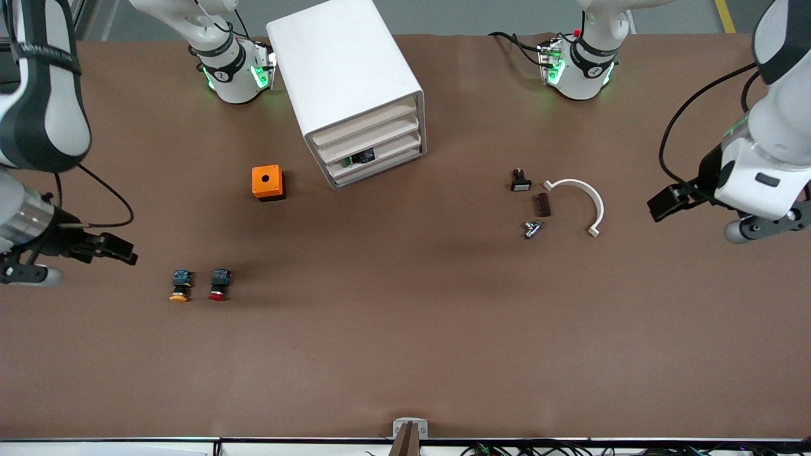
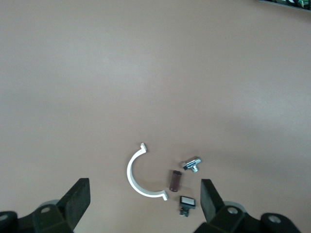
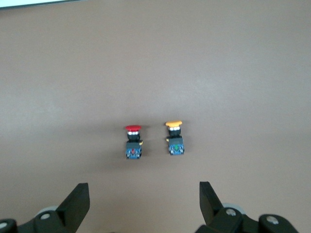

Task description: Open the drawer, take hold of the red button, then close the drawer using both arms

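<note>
The white cabinet [image 1: 345, 76] stands near the arms' bases, and its second-tier drawer [image 1: 380, 134] sits pushed in. The red-capped button [image 1: 219, 285] lies on the table beside an orange-yellow-capped one [image 1: 180, 286]. In the right wrist view the red button [image 3: 132, 141] lies ahead of my right gripper [image 3: 144, 204], clear of the open fingers. That right gripper [image 1: 120, 248] hangs over bare table at the right arm's end, holding nothing. My left gripper [image 1: 665, 202] hovers open and empty at the left arm's end, beside the small parts.
An orange box [image 1: 268, 182] sits beside the cabinet. Toward the left arm's end lie a white curved bracket [image 1: 586, 199], a brown block [image 1: 543, 204], a metal fitting [image 1: 532, 228] and a small black switch [image 1: 520, 181]. A green-capped part shows in the cabinet's third tier [image 1: 360, 158].
</note>
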{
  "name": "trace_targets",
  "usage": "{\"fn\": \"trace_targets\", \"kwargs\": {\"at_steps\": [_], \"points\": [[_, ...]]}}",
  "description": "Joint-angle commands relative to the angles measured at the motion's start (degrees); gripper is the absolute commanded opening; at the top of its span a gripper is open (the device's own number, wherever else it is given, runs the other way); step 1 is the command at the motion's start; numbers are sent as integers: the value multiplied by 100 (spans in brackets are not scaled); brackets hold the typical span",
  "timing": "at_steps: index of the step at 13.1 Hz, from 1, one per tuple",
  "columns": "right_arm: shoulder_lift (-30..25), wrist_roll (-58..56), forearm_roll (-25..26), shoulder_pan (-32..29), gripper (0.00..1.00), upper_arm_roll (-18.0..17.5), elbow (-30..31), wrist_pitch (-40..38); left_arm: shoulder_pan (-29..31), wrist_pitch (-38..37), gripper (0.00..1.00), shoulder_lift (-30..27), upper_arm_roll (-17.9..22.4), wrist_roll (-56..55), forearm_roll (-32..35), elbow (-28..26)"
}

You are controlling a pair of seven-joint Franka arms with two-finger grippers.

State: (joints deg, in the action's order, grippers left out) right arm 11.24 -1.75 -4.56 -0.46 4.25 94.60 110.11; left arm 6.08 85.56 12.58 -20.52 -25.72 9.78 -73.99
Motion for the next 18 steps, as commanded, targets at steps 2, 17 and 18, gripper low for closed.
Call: {"fn": "trace_targets", "kwargs": {"at_steps": [2, 17, 18], "points": [[-130, 149, 157, -16, 100, -91, -766, -885, -19, -372, 100, -642, 293, 883, -195, -213], [-648, 280, 297, -68, 100, -39, -1514, -2151, -423, -56, 100, -2550, 1323, 1745, -978, -2464], [-753, 280, 306, -68, 100, -47, -1480, -2256, -423, -74, 100, -2498, 1332, 1815, -952, -2419]]}}
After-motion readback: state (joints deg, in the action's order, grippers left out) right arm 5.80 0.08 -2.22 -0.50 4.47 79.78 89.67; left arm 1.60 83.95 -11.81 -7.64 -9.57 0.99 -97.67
